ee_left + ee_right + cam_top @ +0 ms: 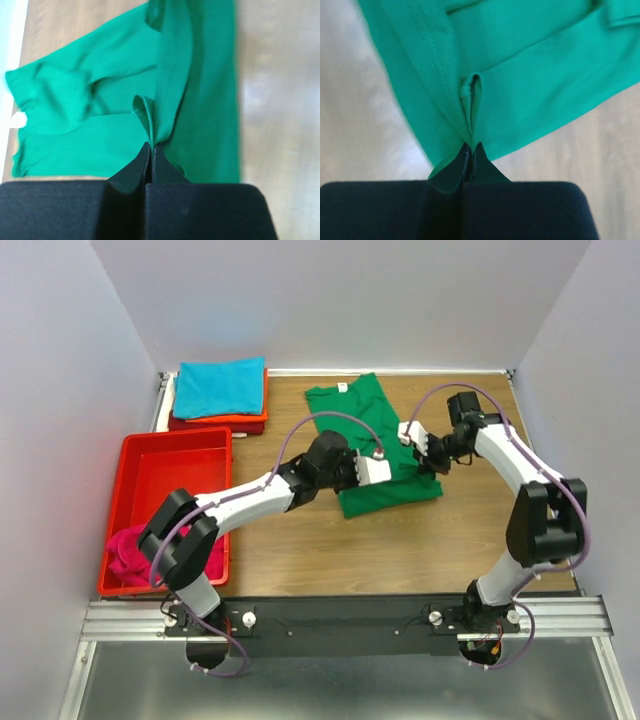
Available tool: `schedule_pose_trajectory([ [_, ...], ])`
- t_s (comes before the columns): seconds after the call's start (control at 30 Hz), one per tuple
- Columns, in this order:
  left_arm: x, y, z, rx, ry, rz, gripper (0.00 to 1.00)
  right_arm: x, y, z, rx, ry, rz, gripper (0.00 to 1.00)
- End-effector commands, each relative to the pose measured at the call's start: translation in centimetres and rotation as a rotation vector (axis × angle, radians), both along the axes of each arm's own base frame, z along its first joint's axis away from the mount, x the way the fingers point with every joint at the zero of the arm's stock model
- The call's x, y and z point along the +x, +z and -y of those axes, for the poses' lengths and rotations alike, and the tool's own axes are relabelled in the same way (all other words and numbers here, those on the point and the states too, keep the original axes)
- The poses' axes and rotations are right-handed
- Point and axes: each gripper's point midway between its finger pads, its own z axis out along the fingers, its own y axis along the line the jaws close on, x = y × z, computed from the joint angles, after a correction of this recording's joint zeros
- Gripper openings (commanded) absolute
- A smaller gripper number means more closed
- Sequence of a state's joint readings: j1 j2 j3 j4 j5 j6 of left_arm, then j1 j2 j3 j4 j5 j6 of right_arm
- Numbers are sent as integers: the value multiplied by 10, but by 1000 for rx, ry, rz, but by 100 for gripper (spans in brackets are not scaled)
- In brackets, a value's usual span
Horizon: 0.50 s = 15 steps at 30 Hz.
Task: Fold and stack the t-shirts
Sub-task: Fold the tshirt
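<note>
At the middle of the table (pixel 300 560), your left gripper (pixel 151 147) and right gripper (pixel 471 146) each pinched the green t-shirt (pixel 350 415); you needed to move both together, keeping that edge taut.

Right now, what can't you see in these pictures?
- Top view: the left arm covers part of the magenta t-shirt in the red tray.
- Top view: the teal t-shirt hides the shirts beneath it.
- Top view: the green t-shirt's label is too small to read.
- Wrist views: edges cut the green t-shirt off.

Wooden table (pixel 400 550) under green t-shirt (pixel 350 405), red tray (pixel 175 437), shirt stack (pixel 220 388).
</note>
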<state>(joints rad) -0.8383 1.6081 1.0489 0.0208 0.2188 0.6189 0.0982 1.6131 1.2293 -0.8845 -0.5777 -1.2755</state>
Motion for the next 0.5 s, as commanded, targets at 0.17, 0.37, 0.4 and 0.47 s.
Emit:
schedule_pose_trajectory([
  [0.17, 95, -13, -25, 22, 108, -43, 0, 127, -6, -15, -5, -207, 30, 0],
  [0.37, 133, -30, -38, 45, 178, -86, 0, 181, -19, -26, -2, -260, 48, 0],
  [0.4, 137, -39, -41, 53, 189, -107, 0, 184, -22, -29, -1, -260, 46, 1],
  [0.47, 145, -38, -40, 49, 197, -108, 0, 192, -21, -33, 2, -261, 59, 1],
])
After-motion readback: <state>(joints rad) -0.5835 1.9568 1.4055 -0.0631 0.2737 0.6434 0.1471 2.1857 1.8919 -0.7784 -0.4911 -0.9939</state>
